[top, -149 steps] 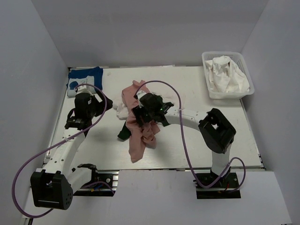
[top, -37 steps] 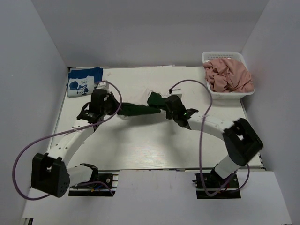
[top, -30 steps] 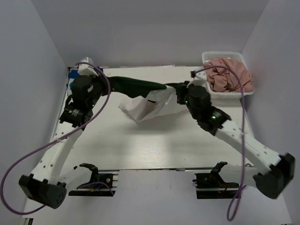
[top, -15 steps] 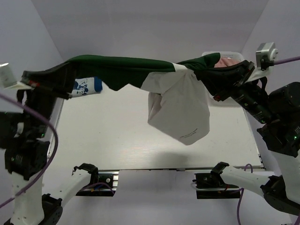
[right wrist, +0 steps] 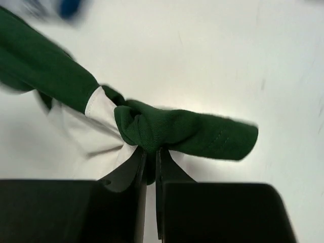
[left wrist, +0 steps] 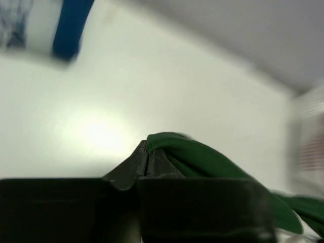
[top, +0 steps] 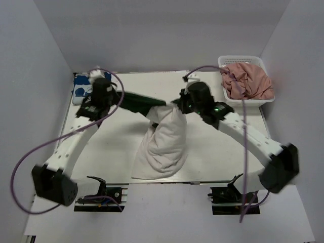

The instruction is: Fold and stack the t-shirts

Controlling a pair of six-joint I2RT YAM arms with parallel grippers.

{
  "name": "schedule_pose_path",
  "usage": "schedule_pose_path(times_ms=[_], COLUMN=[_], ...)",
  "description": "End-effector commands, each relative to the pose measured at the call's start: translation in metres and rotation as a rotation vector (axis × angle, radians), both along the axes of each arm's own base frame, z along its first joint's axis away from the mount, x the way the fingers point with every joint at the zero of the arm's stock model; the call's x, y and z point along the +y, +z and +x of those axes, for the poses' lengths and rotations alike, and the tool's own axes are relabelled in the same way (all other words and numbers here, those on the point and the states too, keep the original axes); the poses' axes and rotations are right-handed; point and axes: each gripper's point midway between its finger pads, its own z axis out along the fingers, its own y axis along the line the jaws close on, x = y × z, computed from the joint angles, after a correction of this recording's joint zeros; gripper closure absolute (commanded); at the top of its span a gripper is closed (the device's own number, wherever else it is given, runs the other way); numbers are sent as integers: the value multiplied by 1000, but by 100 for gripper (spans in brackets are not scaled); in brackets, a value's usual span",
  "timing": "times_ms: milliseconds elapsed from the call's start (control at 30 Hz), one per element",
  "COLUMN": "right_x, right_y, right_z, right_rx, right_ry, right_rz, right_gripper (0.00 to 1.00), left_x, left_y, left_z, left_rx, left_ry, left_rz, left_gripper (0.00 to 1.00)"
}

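Green-and-white t-shirt (top: pixel 162 142) pinched inside left and right jaws.

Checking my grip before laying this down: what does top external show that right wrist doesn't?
Only top external: the green-and-white shirt strung between left gripper and right gripper, white body draping toward the table's near edge; the pink shirt in the basket. Only right wrist: jaws pinched shut on the bunched green sleeve. Both: that shirt, the table.

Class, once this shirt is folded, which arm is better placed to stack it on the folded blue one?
Left, probably. The left gripper, shut on a green sleeve, is close beside the folded blue shirt at the far left corner; the right gripper is mid-table, nearer the basket.
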Motion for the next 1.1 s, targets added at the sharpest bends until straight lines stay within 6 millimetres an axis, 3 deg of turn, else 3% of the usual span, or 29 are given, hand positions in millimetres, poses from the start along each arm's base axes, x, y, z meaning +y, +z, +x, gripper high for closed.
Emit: schedule_pose_path(times_ms=[0,33,67,100,167,333,400,433,500,600,667,700,733,833,933,967,1033,1067], right_x=[2,3,1,-3,-8,-10,-22,-21,-35,-60,-69,-76,-82,-84,-80,-74,-72,-67], right_y=[-88,-97,-108,-115,-113,-111,-129,-125,-144,-176,-184,-198,-201,-217,-232,-236,-249,-254], right_z=[28,31,30,35,45,32,13,12,-3,-16,-15,-16,-13,-8,-4,0,2,0], right_rx=[194,225,263,296,289,282,313,303,343,380,384,406,404,428,460,453,468,495], right_ry=[-94,-94,-97,-132,-193,-167,-161,-150,-169,-251,-300,-343,-365,-386,-380,-367,-356,-332], right_rz=[-71,-85,-115,-150,-184,-145,-156,-148,-172,-225,-229,-255,-266,-275,-271,-260,-264,-240], right_gripper=[95,84,39,23,10,10,10,10,10,10,10,10,10,10,13,14,16,21], left_x=[20,18,16,16,16,11,9,10,5,0,-3,-3,-7,-24,-28,-27,-26,-26], left_y=[-96,-132,-145,-152,-162,-156,-168,-167,-172,-196,-216,-232,-235,-258,-280,-298,-308,-315], left_z=[4,9,9,11,14,14,7,6,6,2,-1,-1,2,7,5,1,0,-1], left_rx=[244,349,409,447,508,445,450,440,442,499,553,604,615,654,712,758,792,810], left_ry=[133,139,132,133,148,103,68,61,23,-16,-24,-23,-36,-106,-124,-122,-120,-119], left_rz=[45,75,92,106,122,104,115,124,126,135,131,145,139,97,94,104,112,116], left_gripper=[85,64,1,0,0,0,0,0,0,0,0,0,0,0,0,0,4,14])
